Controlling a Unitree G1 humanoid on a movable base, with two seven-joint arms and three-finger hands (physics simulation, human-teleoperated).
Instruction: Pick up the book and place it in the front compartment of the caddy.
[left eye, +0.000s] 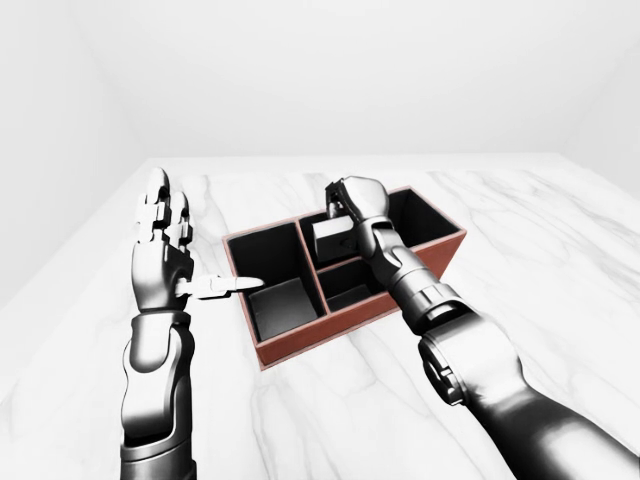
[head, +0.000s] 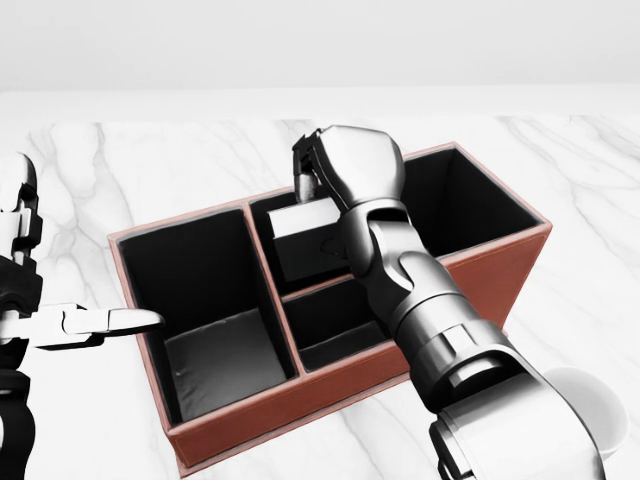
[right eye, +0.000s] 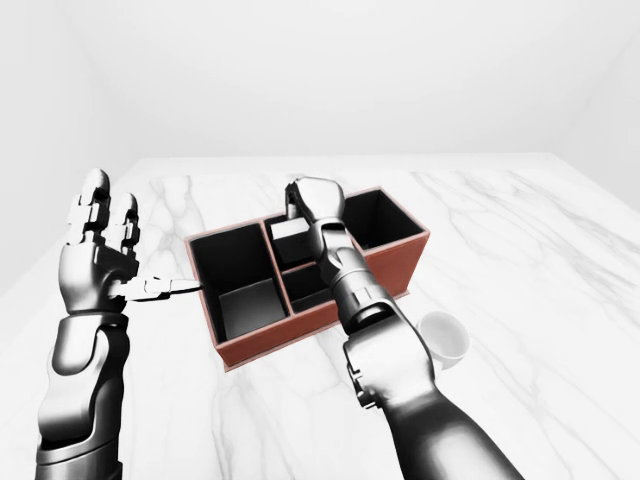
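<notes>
The caddy (head: 300, 400) is a red-brown box with black compartments on the white marble table: one large at the left, two small in the middle, one large at the right. My right hand (head: 318, 185) is shut on the grey book (head: 305, 240) and holds it upright in the upper middle compartment, its lower edge below the rim. My left hand (left eye: 190, 250) is open and empty, raised just left of the caddy, its thumb pointing at the left wall. My right forearm hides part of the lower middle compartment.
A white cup (right eye: 445, 340) stands on the table to the right of the caddy, beside my right forearm. The marble table (left eye: 560, 230) spreads wide on all sides, with white walls beyond.
</notes>
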